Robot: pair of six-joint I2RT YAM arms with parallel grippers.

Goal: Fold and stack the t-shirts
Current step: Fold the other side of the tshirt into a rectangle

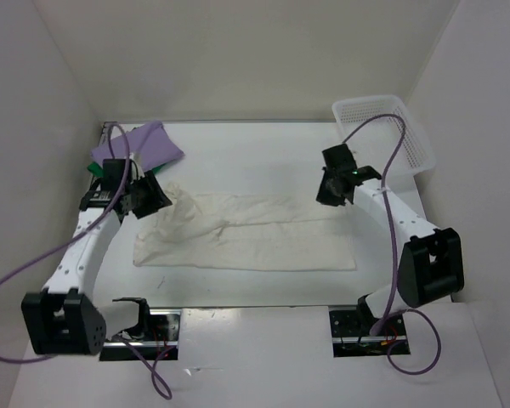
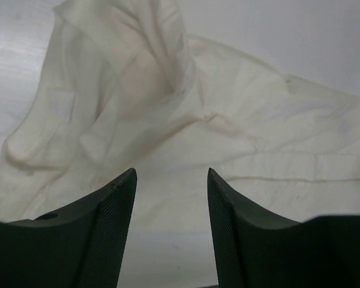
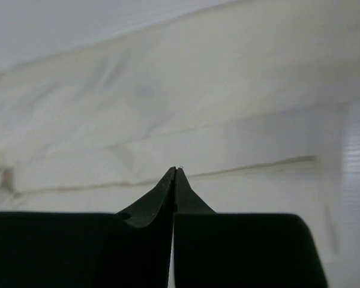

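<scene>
Three shirts noted: cream t-shirt [image 1: 246,234] spread across the middle of the bench [image 1: 263,161], lavender t-shirt [image 1: 144,143] bunched over green t-shirt [image 1: 95,168] at far-left corner, left gripper [image 2: 171,174] released above cream's rumpled left end, right gripper [image 3: 175,169] clenched above its right end.

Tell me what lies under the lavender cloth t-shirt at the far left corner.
A sliver of bright green cloth peeks from under the lavender cloth t-shirt; the rest is covered, so its shape is unknown.
</scene>
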